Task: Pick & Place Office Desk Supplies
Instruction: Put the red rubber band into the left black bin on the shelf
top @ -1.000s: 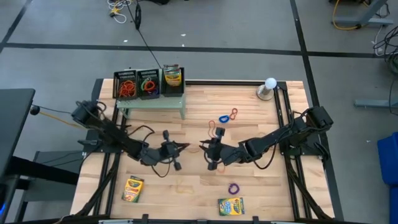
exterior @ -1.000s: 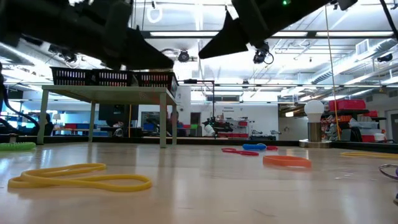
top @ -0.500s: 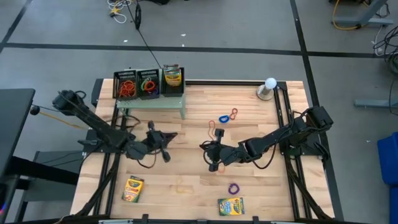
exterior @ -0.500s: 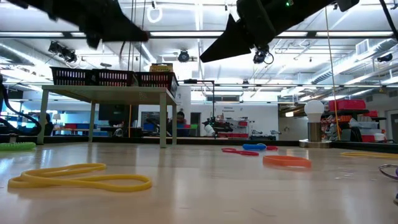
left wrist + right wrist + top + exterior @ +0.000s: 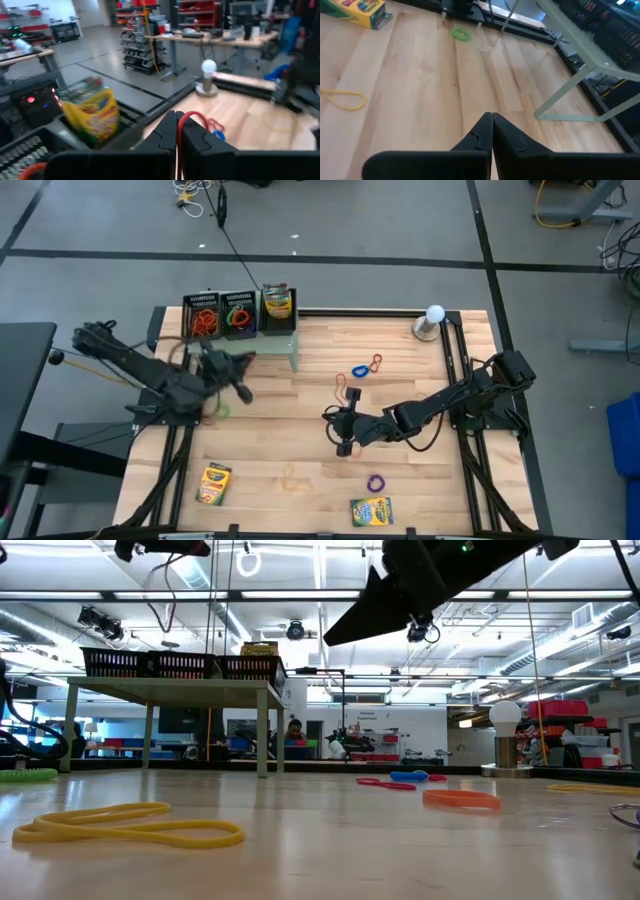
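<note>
Holding a red band (image 5: 192, 118) pinched in your left gripper (image 5: 177, 131) beside the trays (image 5: 221, 314), your right gripper (image 5: 336, 418) closed empty over the counter (image 5: 300, 440).

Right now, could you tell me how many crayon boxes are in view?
3: one box upright in the right-hand mesh tray on the green stand, one flat on the table's front-left, one near the front edge, right of centre. None seems hidden.

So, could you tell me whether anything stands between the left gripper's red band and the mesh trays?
Nothing visible does. The left gripper, fingers shut on the red rubber band, hangs high by the green stand, with only open air towards the black mesh trays.
</note>
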`<state>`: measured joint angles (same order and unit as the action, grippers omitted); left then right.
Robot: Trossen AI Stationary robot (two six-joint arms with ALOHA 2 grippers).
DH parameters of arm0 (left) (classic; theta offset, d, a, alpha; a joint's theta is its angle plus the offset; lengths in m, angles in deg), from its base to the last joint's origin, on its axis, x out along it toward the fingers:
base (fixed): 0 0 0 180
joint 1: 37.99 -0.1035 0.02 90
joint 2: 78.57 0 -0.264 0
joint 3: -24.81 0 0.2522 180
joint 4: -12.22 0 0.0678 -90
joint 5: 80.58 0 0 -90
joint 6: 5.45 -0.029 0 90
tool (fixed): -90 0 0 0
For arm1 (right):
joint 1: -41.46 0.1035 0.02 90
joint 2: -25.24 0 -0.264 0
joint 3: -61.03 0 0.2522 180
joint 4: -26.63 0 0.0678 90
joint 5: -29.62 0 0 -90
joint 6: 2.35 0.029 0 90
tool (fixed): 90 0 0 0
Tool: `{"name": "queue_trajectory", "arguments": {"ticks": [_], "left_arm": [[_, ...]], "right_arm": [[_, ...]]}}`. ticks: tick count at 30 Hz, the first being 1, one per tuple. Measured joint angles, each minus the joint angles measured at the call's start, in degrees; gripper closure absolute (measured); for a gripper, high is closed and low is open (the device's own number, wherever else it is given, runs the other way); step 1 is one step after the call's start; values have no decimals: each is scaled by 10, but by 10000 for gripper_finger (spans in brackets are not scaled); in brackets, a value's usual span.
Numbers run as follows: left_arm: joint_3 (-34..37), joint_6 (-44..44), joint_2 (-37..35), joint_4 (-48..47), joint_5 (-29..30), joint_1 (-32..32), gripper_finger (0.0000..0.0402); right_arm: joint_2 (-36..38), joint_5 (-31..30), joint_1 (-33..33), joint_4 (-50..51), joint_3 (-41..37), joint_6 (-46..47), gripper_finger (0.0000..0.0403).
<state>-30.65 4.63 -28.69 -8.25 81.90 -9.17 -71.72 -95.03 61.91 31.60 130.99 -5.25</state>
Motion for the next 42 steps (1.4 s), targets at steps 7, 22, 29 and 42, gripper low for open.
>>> {"name": "queue_trajectory", "arguments": {"ticks": [7,22,29,42], "left_arm": [[-7,-34,-80,-26,0,-54,397],[-7,-178,-191,-26,25,-252,397],[-4,-195,-185,-40,-27,-426,397],[-4,-32,-116,-174,-195,-672,397]], "right_arm": [[0,27,0,8,0,7,397],[0,38,-25,7,0,-38,396],[0,65,-47,7,0,-55,398],[0,67,-49,7,0,-70,398]]}}
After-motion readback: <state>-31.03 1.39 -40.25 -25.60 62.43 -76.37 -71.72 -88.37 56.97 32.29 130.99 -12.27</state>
